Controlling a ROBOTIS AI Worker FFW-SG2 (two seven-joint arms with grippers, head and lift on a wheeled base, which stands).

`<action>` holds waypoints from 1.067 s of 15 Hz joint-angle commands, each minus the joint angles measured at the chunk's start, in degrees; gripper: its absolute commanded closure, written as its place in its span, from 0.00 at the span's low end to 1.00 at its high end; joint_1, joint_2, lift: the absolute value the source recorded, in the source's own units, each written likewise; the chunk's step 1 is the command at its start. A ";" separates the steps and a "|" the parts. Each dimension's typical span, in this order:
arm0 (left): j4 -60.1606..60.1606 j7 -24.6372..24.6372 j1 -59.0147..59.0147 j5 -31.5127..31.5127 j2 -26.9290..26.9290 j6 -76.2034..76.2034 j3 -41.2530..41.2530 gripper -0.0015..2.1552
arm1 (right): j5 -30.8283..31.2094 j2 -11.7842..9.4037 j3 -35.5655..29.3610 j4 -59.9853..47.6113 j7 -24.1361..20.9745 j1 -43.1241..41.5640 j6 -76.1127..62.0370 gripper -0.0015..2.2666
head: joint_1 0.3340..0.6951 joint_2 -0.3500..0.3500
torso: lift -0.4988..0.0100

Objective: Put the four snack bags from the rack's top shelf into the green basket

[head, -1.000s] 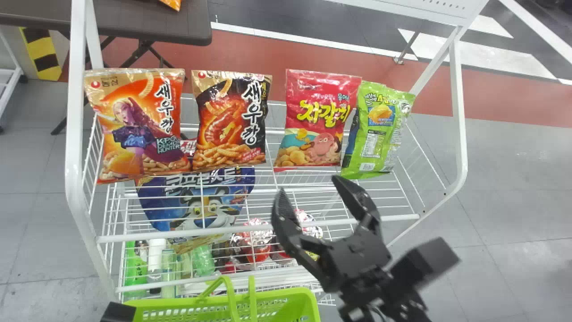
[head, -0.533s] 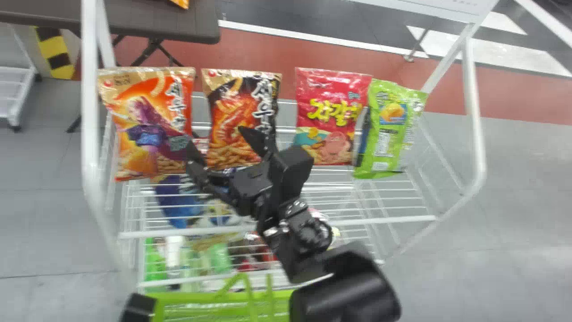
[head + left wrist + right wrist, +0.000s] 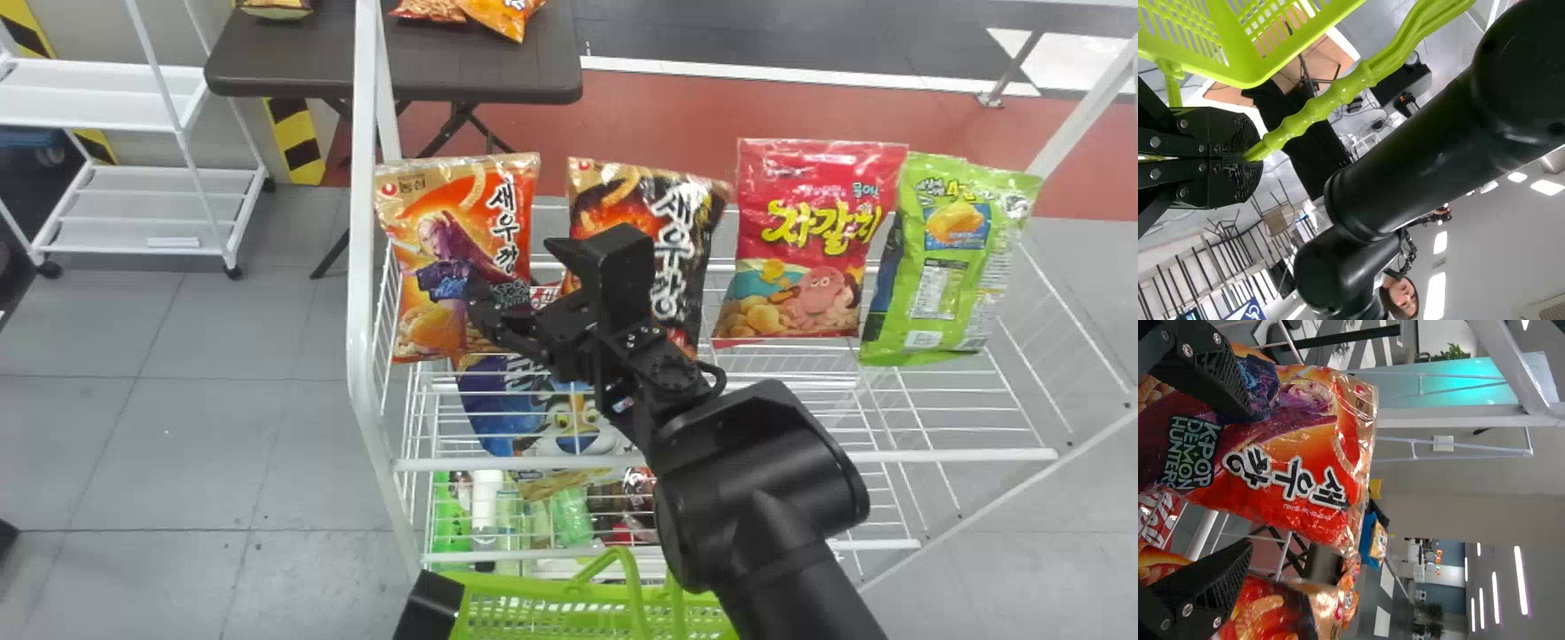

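My right gripper [image 3: 517, 277] stands open before the lower right part of the orange bag [image 3: 413, 307], leftmost on the rack's top shelf. Its arm partly covers the black-and-orange bag [image 3: 605, 191]. Further right stand the red bag [image 3: 805, 191] and the green bag [image 3: 942, 267]. In the right wrist view, one finger of the right gripper [image 3: 1248, 481] overlaps the orange bag [image 3: 1301, 443], the other the black-and-orange bag [image 3: 1271, 607]. My left gripper [image 3: 431, 606] is parked at the bottom edge beside the green basket [image 3: 533, 587]; the left gripper [image 3: 1248, 157] is shut on the basket's handle [image 3: 1318, 110].
White upright posts [image 3: 360, 267] frame the rack's left side, and a wire rail [image 3: 960, 455] crosses its front. A blue bag [image 3: 507, 409] and bottles [image 3: 451, 516] sit lower down. Behind stands a dark table [image 3: 498, 76] with more bags.
My right gripper has swung left, from in front of the red and green bags to the orange bag. The head view has turned left, shifting the rack rightward. The left gripper still holds the basket.
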 commanded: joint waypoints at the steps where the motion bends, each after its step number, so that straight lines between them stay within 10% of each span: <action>1: 0.11 -0.05 -0.24 0.01 0.04 0.07 -0.09 0.77 | 0.18 0.14 1.13 1.78 1.29 -2.04 2.40 0.47 | 1.00 0.40 | 0.98; 2: 0.11 -0.05 -0.24 0.01 -0.05 0.07 -0.09 0.77 | 0.53 0.14 1.57 1.69 2.09 -2.04 3.46 0.74 | 1.00 0.41 | 0.98; 4: 0.37 -0.14 -0.68 0.01 0.04 0.07 -0.35 0.77 | 1.59 0.14 1.75 0.55 3.67 -1.69 3.46 0.88 | 1.00 0.44 | 0.98; 13: 0.98 -0.05 -1.12 0.45 -0.75 0.07 -0.35 0.77 | 2.82 0.14 0.52 -22.57 4.63 10.53 6.97 0.89 | 1.00 0.47 | 0.98; 16: 1.86 -0.49 -1.47 0.01 -1.54 -0.98 0.18 0.77 | -0.17 -5.54 -5.64 -36.80 4.63 18.61 16.11 0.89 | 1.00 0.42 | 0.98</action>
